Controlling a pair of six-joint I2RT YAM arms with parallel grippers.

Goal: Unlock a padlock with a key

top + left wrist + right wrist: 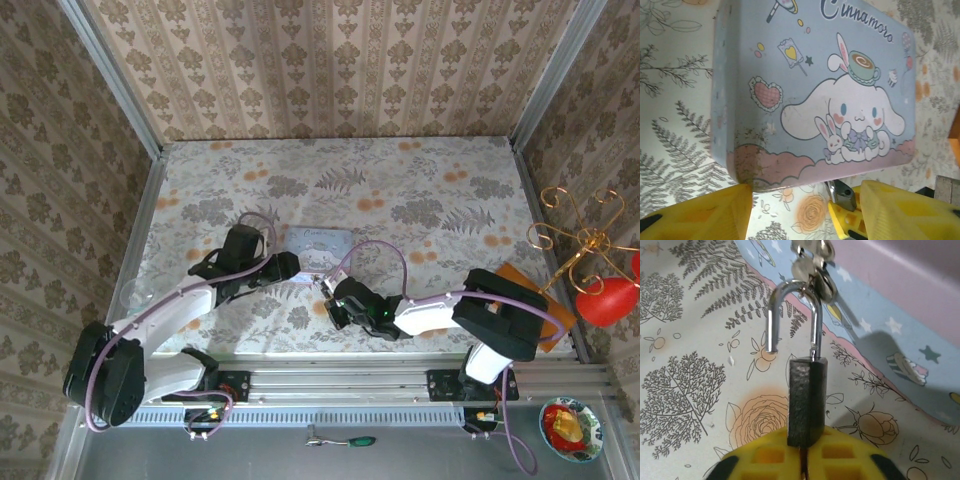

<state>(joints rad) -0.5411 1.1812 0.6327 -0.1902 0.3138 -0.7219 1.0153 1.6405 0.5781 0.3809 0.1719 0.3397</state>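
Nearest, in the right wrist view, the right gripper (802, 460) has its yellow waffle-patterned fingers closed to a thin slit on the lower end of the small dark-grey rectangular metal padlock (807, 400). The padlock stands upright out of them toward 12 o'clock. Its silvery U-shaped steel shackle (790, 287) is open. The leg at 3 o'clock sits in the body, and the leg at 9 o'clock ends free above the floral table cloth (685, 390). At the top of the shackle is the tin's small silvery metal clasp, which the shackle hooks through. Beyond, from 1 to 3 o'clock, lies the pale-blue rectangular cartoon-printed tin (900, 335).

In the left wrist view, the left gripper (805, 210) has its fingers wide apart and holds nothing, just beside the 6 o'clock edge of the tin.

I judge the padlock to be stiff, dense for its size and not fragile, but its smooth faces may slip. The best hold is on the two broad flat sides of the body, low down. The shackle is a poor handle because it swivels, and it may catch on the tin's clasp.
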